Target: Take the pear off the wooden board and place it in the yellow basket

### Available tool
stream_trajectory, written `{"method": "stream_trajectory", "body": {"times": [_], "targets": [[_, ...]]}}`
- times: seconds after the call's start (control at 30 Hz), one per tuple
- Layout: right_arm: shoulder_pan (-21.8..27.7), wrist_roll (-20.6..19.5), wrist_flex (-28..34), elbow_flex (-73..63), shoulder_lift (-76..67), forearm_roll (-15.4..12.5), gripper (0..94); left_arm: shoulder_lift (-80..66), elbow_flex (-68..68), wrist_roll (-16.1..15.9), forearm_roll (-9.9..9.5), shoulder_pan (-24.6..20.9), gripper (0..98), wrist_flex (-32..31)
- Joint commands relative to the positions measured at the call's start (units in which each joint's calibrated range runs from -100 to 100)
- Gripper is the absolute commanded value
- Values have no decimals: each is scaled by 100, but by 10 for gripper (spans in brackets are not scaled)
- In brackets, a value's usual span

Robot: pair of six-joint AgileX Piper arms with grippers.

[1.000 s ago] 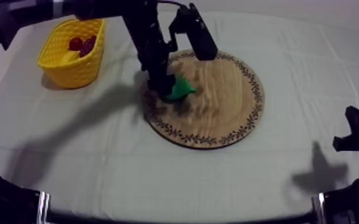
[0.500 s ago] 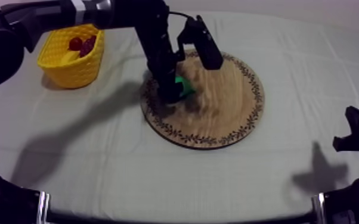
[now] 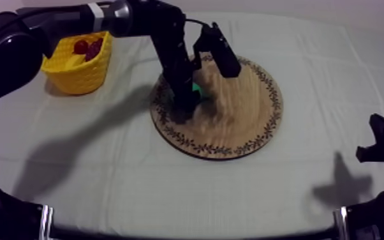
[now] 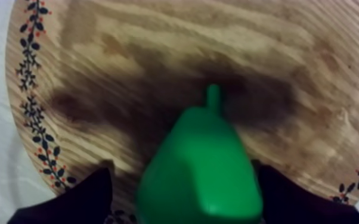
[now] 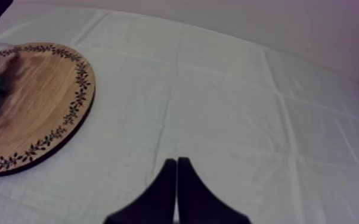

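Green pear between the left fingers

Green and shiny, the pear (image 4: 203, 161) lies on the round wooden board (image 3: 245, 121), on the half of the board that is closer to the basket. Its little stalk points away from the left arm.

The left gripper (image 4: 182, 173) is low over the board. Its two black fingers (image 4: 68, 202) are wide apart, one on each side of the pear. A bit of wood shows between one finger and the pear, so the fingers are not squeezing it. The other finger is right beside the pear, and I cannot tell if it touches.

The yellow basket (image 3: 73, 70) stands on the grey-white cloth (image 3: 105, 179) at the left side of the table, apart from the board. Small red fruit (image 3: 87, 47) lies inside it.

The right gripper (image 5: 176, 162) sits low at its own side of the table, well apart from the board. Its fingers lie tight together like a thin wedge, and they hold nothing.
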Motion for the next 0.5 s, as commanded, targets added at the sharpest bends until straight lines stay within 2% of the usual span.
{"method": "stream_trajectory", "body": {"times": [0.0, 0.13, 0.37, 0.47], "targets": [[1, 2, 4, 5, -5, 2, 3, 43, -33, 11, 6, -4, 858, 9], [1, 2, 4, 5, -5, 2, 3, 88, -80, -1, 36, -27, 800, -23], [1, 2, 4, 5, -5, 2, 3, 129, -124, -111, 134, -93, 563, -107], [1, 2, 4, 5, -5, 2, 3, 137, -143, -122, 157, -112, 511, -111]]}}
